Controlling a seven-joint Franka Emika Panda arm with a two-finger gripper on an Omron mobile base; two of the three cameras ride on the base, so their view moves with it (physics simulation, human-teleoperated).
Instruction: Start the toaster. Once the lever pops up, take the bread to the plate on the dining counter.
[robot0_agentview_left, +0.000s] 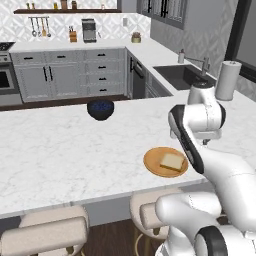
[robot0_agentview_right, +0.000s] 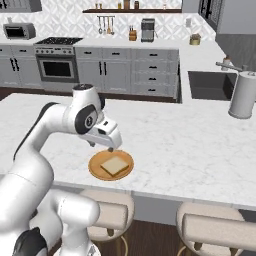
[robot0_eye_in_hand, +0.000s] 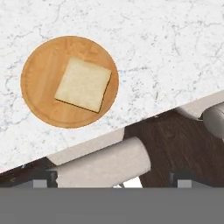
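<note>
The gripper (robot0_agentview_right: 102, 145) hangs above the plate (robot0_agentview_right: 97, 172) with its jaws spread wide and nothing in them, as far as the frames allow a reading.

In the left base view, the bread (robot0_agentview_left: 171, 161) lies flat on the plate (robot0_agentview_left: 155, 165) near the front edge of the dining counter (robot0_agentview_left: 60, 150), the white arm bulking over its right side. A dark bowl (robot0_agentview_left: 100, 108) sits well apart toward the far edge, and a paper towel roll (robot0_agentview_left: 228, 80) stands by the sink (robot0_agentview_left: 182, 75).

The right base view looks from the other side and shows the hand directly over the far rim of the plate, the slice (robot0_agentview_right: 114, 165) uncovered beside it; two stools (robot0_agentview_right: 210, 227) are tucked under the counter.

The hand view looks straight down: the bread (robot0_eye_in_hand: 83, 84) rests slightly turned, wholly inside the plate's (robot0_eye_in_hand: 39, 78) rim, with the counter edge and a stool cushion (robot0_eye_in_hand: 103, 164) below.

The bread is yet to be taken; what comes next is lowering to grasp it, with care so the fingers do not clip the slice or nudge the plate.
</note>
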